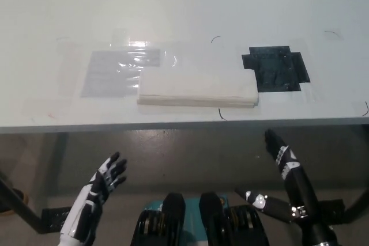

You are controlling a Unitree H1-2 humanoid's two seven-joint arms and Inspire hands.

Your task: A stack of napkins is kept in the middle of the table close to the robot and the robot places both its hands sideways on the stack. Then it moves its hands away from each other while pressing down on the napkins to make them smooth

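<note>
Head view: a pale, glossy table (184, 10) fills the upper half, its near edge running across the middle. The stack of napkins (198, 86) lies at centre, close to that edge. A grey taped patch (115, 73) sits just beside it at nine o'clock, a black taped patch (275, 68) at three o'clock. Below the edge a dull floor (190, 154) shows. The left hand (106, 178) hangs at seven o'clock, fingers spread, empty. The right hand (279, 151) at five o'clock has fingers straight and together, holding nothing.
</note>
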